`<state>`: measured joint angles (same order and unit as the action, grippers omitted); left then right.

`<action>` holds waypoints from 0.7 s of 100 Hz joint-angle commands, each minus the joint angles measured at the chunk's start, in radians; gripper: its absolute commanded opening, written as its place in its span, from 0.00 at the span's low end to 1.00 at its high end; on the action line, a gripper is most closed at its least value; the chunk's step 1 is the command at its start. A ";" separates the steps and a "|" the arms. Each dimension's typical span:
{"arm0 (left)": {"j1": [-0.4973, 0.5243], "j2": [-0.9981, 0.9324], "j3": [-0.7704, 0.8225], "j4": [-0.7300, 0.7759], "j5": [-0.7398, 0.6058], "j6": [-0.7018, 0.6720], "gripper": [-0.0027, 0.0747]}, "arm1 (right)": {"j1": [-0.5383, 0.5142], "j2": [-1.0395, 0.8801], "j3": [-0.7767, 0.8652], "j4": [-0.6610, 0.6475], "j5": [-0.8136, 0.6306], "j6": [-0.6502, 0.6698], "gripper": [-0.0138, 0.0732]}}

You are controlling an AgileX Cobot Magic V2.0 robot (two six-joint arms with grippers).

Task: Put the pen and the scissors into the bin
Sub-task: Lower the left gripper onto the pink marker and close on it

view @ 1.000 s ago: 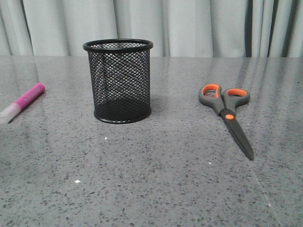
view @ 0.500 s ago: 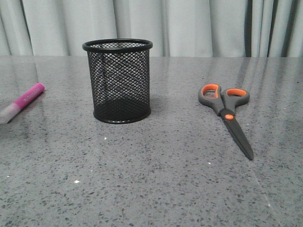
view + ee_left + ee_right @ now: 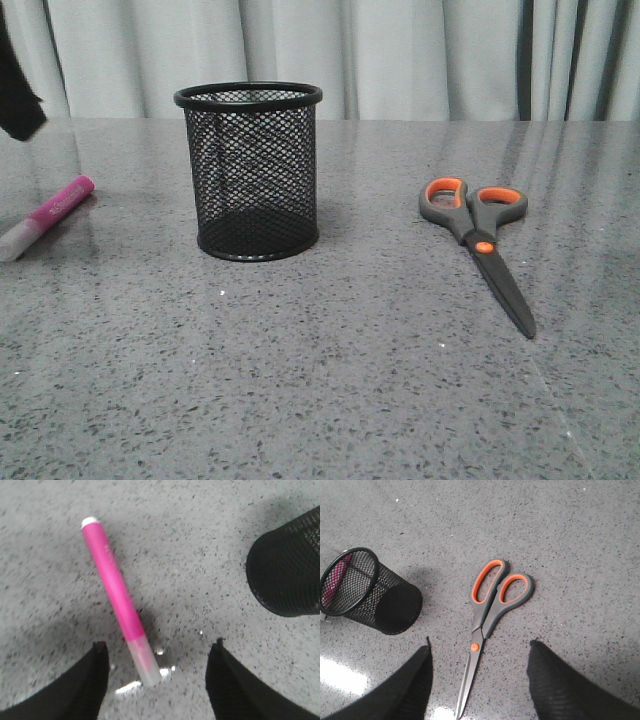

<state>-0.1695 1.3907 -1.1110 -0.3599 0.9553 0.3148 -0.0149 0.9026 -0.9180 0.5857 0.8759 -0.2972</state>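
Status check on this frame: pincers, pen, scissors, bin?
Left pincer open above pen. Right pincer open over closed scissors. Bin upright, empty. Nothing in the way.

Even soft light; glare patches on table (image 3: pixel 131 687); wrist views slightly blurred.

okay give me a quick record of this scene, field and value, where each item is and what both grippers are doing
pen: lying flat on the table, left of the cup, capped end toward the camera
cup: upright, nothing in it
scissors: lying flat right of the cup, blades closed, tips toward the camera
left gripper: open, above the pen's capped end, not touching it
right gripper: open, above the scissors' blades, holding nothing
table: grey speckled stone
done so far: nothing in the cup
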 commanded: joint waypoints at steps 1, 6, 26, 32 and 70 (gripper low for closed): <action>-0.029 0.006 -0.035 0.019 -0.067 -0.031 0.51 | -0.003 -0.005 -0.035 0.029 -0.055 -0.018 0.59; -0.034 0.024 -0.039 0.033 -0.070 -0.038 0.51 | -0.003 -0.005 -0.035 0.029 -0.056 -0.022 0.59; -0.045 0.094 -0.093 0.049 -0.069 -0.056 0.51 | -0.003 -0.005 -0.035 0.029 -0.058 -0.024 0.59; -0.046 0.110 -0.112 0.049 -0.069 -0.056 0.51 | -0.003 -0.005 -0.035 0.029 -0.058 -0.024 0.59; -0.048 0.225 -0.194 0.086 -0.067 -0.064 0.51 | -0.003 -0.003 -0.035 0.027 -0.058 -0.033 0.59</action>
<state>-0.2063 1.6301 -1.2633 -0.2586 0.9151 0.2647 -0.0149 0.9026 -0.9180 0.5857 0.8705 -0.3150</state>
